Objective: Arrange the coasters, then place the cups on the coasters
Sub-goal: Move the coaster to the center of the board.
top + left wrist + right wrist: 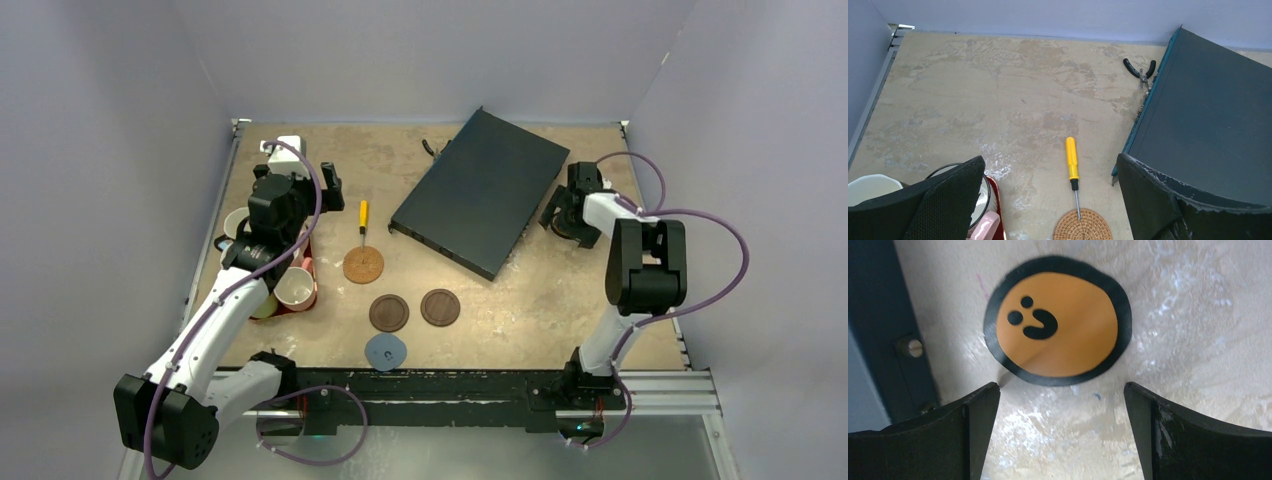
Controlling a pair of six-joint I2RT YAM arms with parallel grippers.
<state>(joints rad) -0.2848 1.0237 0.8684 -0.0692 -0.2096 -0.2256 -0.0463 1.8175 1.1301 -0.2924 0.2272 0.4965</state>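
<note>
1. Top view: The left gripper (pixel 318 192) hung with its jaws spread and nothing in them, over the far left of the table (pixel 560 330), above the cups (pixel 296 288). The cups stood clustered on a dark red tray (pixel 310 262) at the left edge, partly hidden by the arm.
2. Top view: The right gripper (pixel 565 215) was low over the right side, jaws apart, just beside a large dark case (pixel 480 190) lying flat and askew.
3. Top view: A cork coaster (pixel 363 265) lay mid-table, with a yellow-handled screwdriver (pixel 363 218) just behind it. Nearer the arms lay 2 dark brown coasters (pixel 389 313) (pixel 440 307) side by side, and a blue-grey coaster (pixel 385 352) at the near edge.
4. Left wrist view: The left gripper (pixel 1049 160) was released and empty. Between its fingers showed the screwdriver (pixel 1072 159), its tip reaching the cork coaster (pixel 1082 226). A pink cup (pixel 985 225) and the tray (pixel 994 189) sat at lower left. Pliers (pixel 1140 70) lay by the left edge of the case (pixel 1208 125).
5. Right wrist view: The right gripper (pixel 1060 390) was wide open, grasping nothing. An orange coaster (pixel 1058 327) with a dark rim and a printed face lay flat on the table (pixel 1198 340) just ahead of the fingertips, untouched. The case (pixel 878 315) was at left.
</note>
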